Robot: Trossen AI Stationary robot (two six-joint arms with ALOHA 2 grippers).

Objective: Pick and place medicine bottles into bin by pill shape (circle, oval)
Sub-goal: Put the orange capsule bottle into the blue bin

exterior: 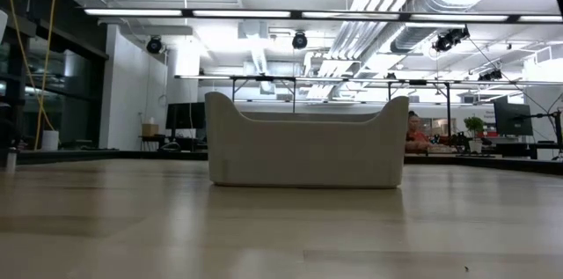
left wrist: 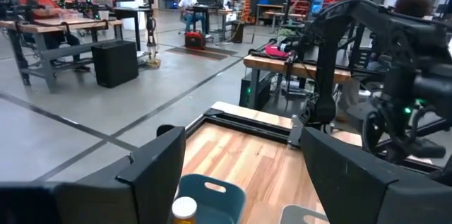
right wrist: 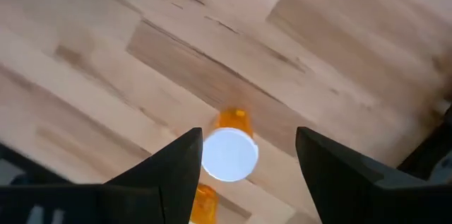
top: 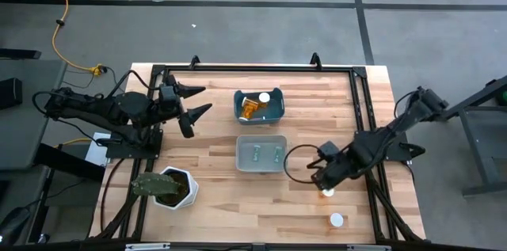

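The table [top: 214, 180] is a pale wood-plank top with a dark frame along its edges. The left arm [top: 95, 108] reaches in from the left side. The right arm [top: 388, 140] comes from the right edge and bends down toward the near right part of the top.

At mid-table sits a grey bin [top: 261, 154] with two small greenish bottles lying in it. Just behind it is a blue bin [top: 276, 105] that holds more than one orange bottle [top: 252, 108] with a white cap. In the low view the grey bin [exterior: 306, 150] fills the middle and nothing inside it can be seen. A white plant pot [top: 184, 189] stands at the near left corner.

The left gripper [top: 196, 100] hovers left of the blue bin, its fingers spread wide and empty. Its wrist view shows the blue bin's rim [left wrist: 212, 192] and a white cap between the two dark fingers.

The right gripper [top: 323, 183] is low over the near right of the table, well to the right of the grey bin. Its fingers [right wrist: 169, 171] stand apart above a bottle [right wrist: 229, 150], not touching it. That bottle stands upright: long axis vertical, white cap up toward the camera, orange body showing beyond the cap. In the high view only its cap [top: 328, 193] shows, at the gripper's tip.

Another capped bottle [top: 337, 220] stands nearer the front edge, apart from the gripper, also cap up.
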